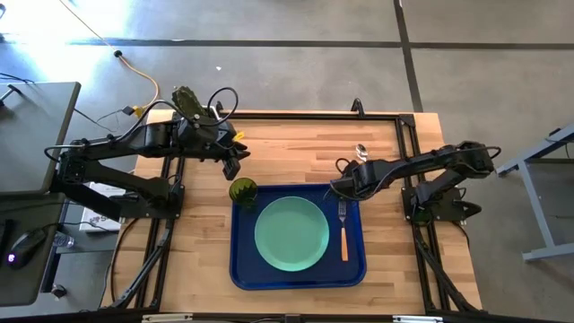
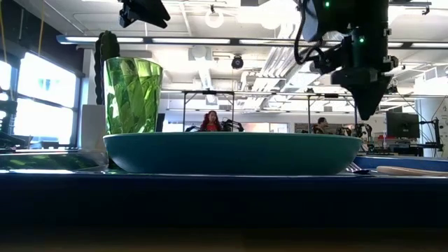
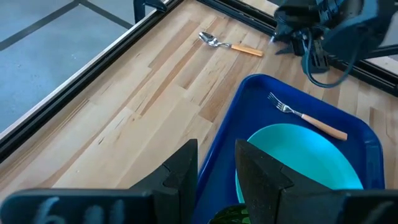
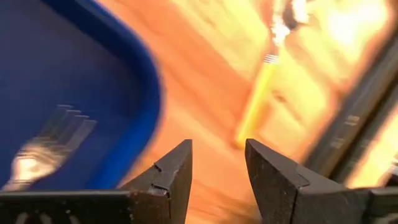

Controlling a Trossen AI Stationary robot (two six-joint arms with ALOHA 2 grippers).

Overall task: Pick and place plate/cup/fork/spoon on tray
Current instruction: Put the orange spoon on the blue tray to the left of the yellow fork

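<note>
Three things are already set on the tray (image 1: 240, 269): the plate (image 1: 291, 234) in the middle, the cup (image 1: 242, 190) at the far left corner, and the fork (image 1: 343, 229) along the right side, beside the plate. It looks like each was put where the others leave room. Only the spoon (image 1: 361, 153) is left. It lies on the wood just past the tray's far right corner, with its bowl pointing away from the tray.

The right gripper (image 1: 341, 187) is held above that same corner of the tray, with its fingers spread and nothing between them. In its wrist view, the spoon (image 4: 264, 87) is seen just ahead of the open fingers, not yet touched. It seems to be lined up for a grab.

The left gripper (image 1: 233, 167) is held above the wood just behind the cup, fingers apart and empty.
</note>
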